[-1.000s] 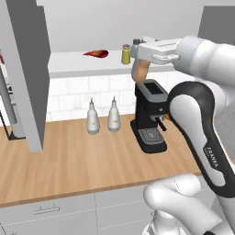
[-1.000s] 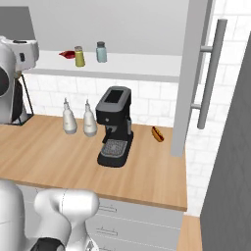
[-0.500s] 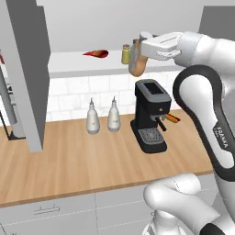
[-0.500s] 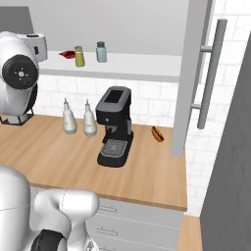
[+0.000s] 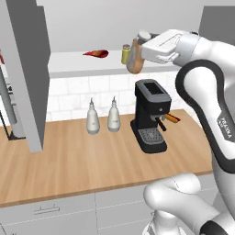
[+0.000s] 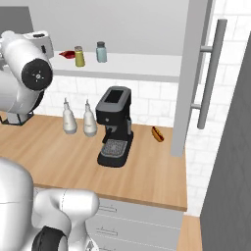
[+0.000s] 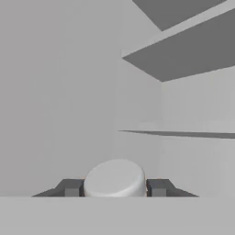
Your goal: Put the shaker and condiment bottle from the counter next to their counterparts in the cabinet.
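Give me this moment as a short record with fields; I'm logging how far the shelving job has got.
gripper: shut on the condiment bottle, at cabinet shelf height
condiment bottle: orange-brown contents, pale cap, held well out in front of the shelf, not yet beside the olive-yellow shaker
shaker: pale blue-grey, standing on the shelf
olive-yellow shaker: on the shelf, left of the shaker in the right base view
red bottle: lying on the shelf
cabinet: open
counter: carries two white bottles and a black coffee machine
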Available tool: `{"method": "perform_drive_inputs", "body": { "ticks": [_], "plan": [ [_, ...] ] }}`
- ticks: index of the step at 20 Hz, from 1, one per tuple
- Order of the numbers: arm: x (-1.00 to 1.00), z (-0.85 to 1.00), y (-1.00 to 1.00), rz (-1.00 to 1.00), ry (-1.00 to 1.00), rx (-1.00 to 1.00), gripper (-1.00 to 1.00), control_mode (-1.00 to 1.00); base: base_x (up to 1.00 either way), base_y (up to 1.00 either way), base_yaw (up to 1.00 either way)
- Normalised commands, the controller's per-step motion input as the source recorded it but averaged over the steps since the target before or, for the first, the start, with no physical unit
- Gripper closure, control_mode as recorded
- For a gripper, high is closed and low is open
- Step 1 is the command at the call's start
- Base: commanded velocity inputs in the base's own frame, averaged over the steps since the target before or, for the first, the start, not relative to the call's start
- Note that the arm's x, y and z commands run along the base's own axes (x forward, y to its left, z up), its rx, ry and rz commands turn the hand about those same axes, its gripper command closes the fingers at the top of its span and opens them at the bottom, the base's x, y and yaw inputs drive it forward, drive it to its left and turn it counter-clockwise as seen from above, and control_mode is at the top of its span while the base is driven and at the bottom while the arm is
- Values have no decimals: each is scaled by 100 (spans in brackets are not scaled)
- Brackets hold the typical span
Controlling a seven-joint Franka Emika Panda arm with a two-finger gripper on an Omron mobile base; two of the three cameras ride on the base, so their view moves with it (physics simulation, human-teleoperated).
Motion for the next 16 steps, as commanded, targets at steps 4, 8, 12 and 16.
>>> {"method": "perform_drive_inputs", "body": {
  "ticks": [4, 8, 12, 16],
  "plan": [
    [5, 6, 0, 2, -13, -15, 100, -100, 0, 0, 0],
    [19, 0, 0, -2, 11, -8, 100, -100, 0, 0, 0],
    [16, 2, 0, -2, 13, 0, 100, -100, 0, 0, 0],
    [4, -15, 0, 0, 1, -1, 100, -100, 0, 0, 0]
  ]
}}
